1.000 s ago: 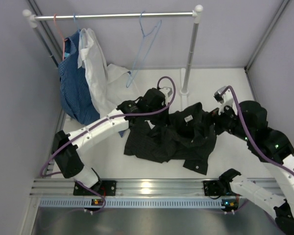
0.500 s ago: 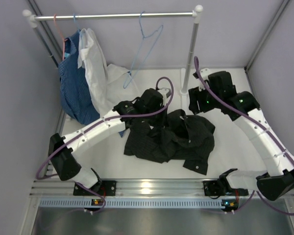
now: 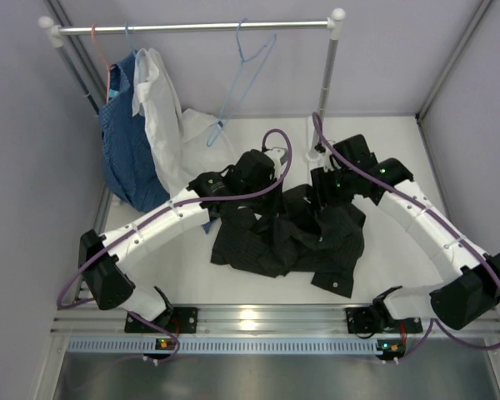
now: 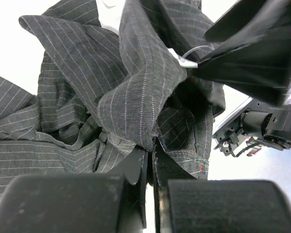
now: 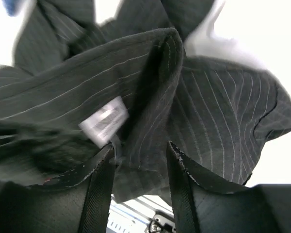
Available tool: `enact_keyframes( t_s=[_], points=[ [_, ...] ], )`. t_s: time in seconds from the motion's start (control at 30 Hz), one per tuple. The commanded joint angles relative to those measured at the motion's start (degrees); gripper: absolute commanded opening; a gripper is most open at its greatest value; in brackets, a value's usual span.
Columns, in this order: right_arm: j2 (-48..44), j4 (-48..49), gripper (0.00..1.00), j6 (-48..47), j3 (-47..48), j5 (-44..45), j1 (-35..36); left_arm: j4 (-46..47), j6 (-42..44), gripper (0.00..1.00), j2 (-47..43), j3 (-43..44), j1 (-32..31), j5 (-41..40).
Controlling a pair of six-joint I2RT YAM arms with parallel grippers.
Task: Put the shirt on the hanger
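The shirt (image 3: 287, 237) lies in a crumpled heap on the table (image 3: 383, 275), in front of the rail (image 3: 192, 27) and on the robot's side of it, roughly under the rail's right half. None of it is on the hanger (image 3: 243, 71), which hangs bare by its hook from the rail, right of the rail's middle.

Both arms reach in over the back edge of the heap, the edge nearest the rail. The left gripper (image 4: 151, 148) is closed on the shirt. Its two fingers are pressed almost together, with a peak of pinstriped cloth pinched between them, and the fabric fans out from that point in raised folds. The right gripper (image 5: 140, 148) is open, its fingers well apart and straddling a thick folded edge of the shirt. A white label (image 5: 104, 125) is sewn on the inner face of that fold, just beside the finger on the left of the wrist view. Cloth fills the gap between the fingers, but I cannot tell whether they touch it.

At the left end of the rail a red hanger (image 3: 108, 62) carries a blue garment (image 3: 125, 158), and a white shirt (image 3: 162, 108) hangs just beside it, its lower part trailing onto the table.
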Motion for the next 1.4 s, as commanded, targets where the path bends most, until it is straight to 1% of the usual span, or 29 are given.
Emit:
enact_keyframes(
  t_s=[0.0,0.1,0.13,0.2,0.23,0.3,0.43,0.47,0.5,0.57,0.63,0.67,0.7,0.77,0.8,0.83,0.87,0.9,0.97,1.03,1.07,1.13,1.17,1.23,1.33,1.37],
  points=[
    [0.2,1.0,0.43,-0.1,-3.3,2.5,0.8,0.0,-0.1,0.00,-1.4,2.1,-0.1,-1.3],
    [0.1,2.5,0.38,-0.5,-5.7,3.1,0.8,0.0,-0.2,0.00,-1.6,1.9,-0.1,-1.7],
    [0.1,2.8,0.25,-0.6,-6.0,3.8,0.8,0.0,-0.4,0.00,-1.6,1.9,-0.1,-1.7],
    [-0.4,2.8,0.11,-0.4,-6.3,7.4,0.8,0.0,-0.5,0.00,-1.7,1.7,-0.1,-1.8],
    [-1.1,2.8,0.00,-0.1,-6.4,8.8,0.7,0.0,-0.5,0.00,-1.8,1.5,-0.1,-2.0],
    [-1.7,2.7,0.00,0.4,-6.6,13.0,0.6,0.1,-0.5,0.00,-1.9,1.2,-0.1,-2.0],
    [-3.7,2.0,0.00,1.1,-7.6,17.0,-1.6,0.0,-0.7,0.00,-2.1,0.7,-0.1,-2.8],
    [-4.3,1.9,0.00,1.2,-8.2,17.4,-3.3,0.0,-0.8,0.00,-2.1,0.5,-0.1,-3.0],
    [-5.0,1.9,0.02,1.5,-9.3,16.3,-4.4,-0.1,-0.9,0.00,-2.1,0.4,-0.1,-3.1],
    [-7.1,1.5,0.32,1.3,-10.0,15.0,-6.2,-0.1,-0.9,0.00,-1.9,0.6,-0.1,-2.6],
    [-9.2,0.9,0.42,-0.4,-8.5,14.3,-6.3,-0.2,-0.2,0.00,-1.2,1.0,-0.1,-0.3],
    [-10.5,0.8,0.45,-2.0,-7.5,12.4,-6.3,-0.2,0.1,0.00,-0.8,1.3,-0.1,0.7],
    [-11.6,1.4,0.48,-5.5,-5.2,7.5,-6.2,-0.2,1.2,0.00,-0.7,1.5,0.0,2.0],
    [-14.8,2.4,0.52,-9.9,-2.8,0.8,-6.3,-0.2,2.5,0.00,0.1,2.2,-0.1,5.7],
    [-15.4,3.2,0.55,-15.0,-1.0,-6.4,-6.2,-0.2,3.9,0.00,0.3,2.4,-0.1,6.8],
    [-16.0,3.6,0.59,-16.7,-0.3,-9.5,-5.9,-0.1,4.5,0.00,0.4,2.4,-0.2,7.9],
    [-15.9,3.8,0.59,-19.4,0.5,-15.5,-5.7,-0.2,5.7,0.00,0.3,2.4,-0.2,9.6],
    [-15.4,5.0,0.60,-20.1,0.6,-18.3,-5.6,-0.2,6.2,0.00,0.4,2.4,-0.2,10.2],
    [-13.9,6.8,0.66,-22.3,0.5,-24.0,-5.6,-0.3,6.8,0.00,0.3,2.2,-0.2,10.8],
    [-12.6,10.0,0.74,-24.6,0.0,-26.0,-5.6,-1.2,6.9,0.00,0.1,2.2,-0.2,9.6],
    [-12.2,11.1,0.75,-27.9,-0.8,-28.8,-5.6,-1.6,6.8,0.00,0.0,2.2,-0.2,9.1],
    [-11.2,14.5,0.80,-31.1,-1.8,-30.1,-5.6,-2.5,6.3,0.00,-0.1,2.2,-0.2,8.2],
    [-10.8,15.3,0.81,-33.9,-2.5,-30.2,-5.6,-2.5,5.4,0.00,-0.5,1.8,-0.2,7.9],
    [-8.2,15.8,0.82,-35.6,-2.0,-29.4,-5.7,-3.2,4.2,0.00,-0.8,1.5,-0.2,6.5],
    [-3.6,15.7,0.81,-35.2,0.8,-28.8,-5.5,-3.6,1.2,0.00,-1.6,0.0,-0.2,5.8],
    [-2.7,16.0,0.81,-33.8,1.7,-26.1,-5.5,-3.6,0.1,0.00,-2.0,-0.5,-0.2,5.6]
  ],
)
